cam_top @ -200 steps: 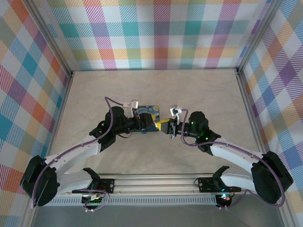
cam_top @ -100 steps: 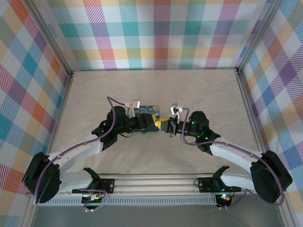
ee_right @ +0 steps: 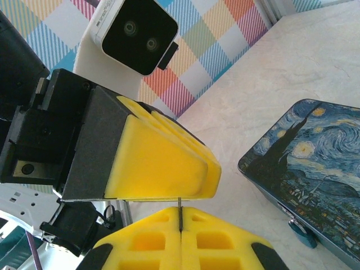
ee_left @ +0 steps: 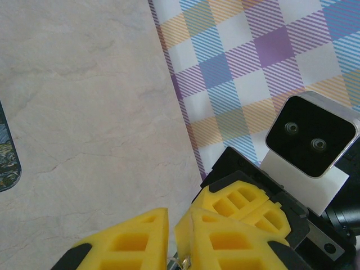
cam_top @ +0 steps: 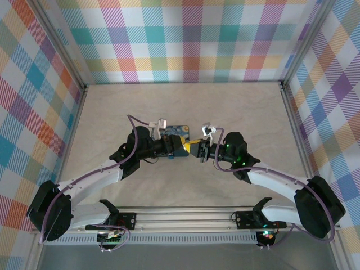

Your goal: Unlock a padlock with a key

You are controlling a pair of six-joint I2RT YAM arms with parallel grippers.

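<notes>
Lately the left claw (ee_left: 173, 230) has stayed close beside the right claw (ee_right: 180, 222), and its yellow pads have been drawing together; from its own wrist view only a slim gap is left between them, and I cannot tell whether they already pinch anything. The right claw has stayed shut, with a thin dark sliver, probably the key (ee_right: 179, 205), standing up out of the seam between its pads and reaching the underside of the left claw. My reading is that the key is being passed over or re-seated between the two claws, so the unlocking itself has not begun

The padlock (ee_right: 300, 234) appears as a small teal blob at the near lower edge of the painted tin (ee_right: 315, 157), just beside it; whether it hangs from the tin I cannot tell. The tin has not moved

The table (cam_top: 242, 107) is pale and stone-patterned, matte and flat. Walls (cam_top: 185, 34) of pastel plaid close in the far side and both flanks, held by metal corner posts
</notes>
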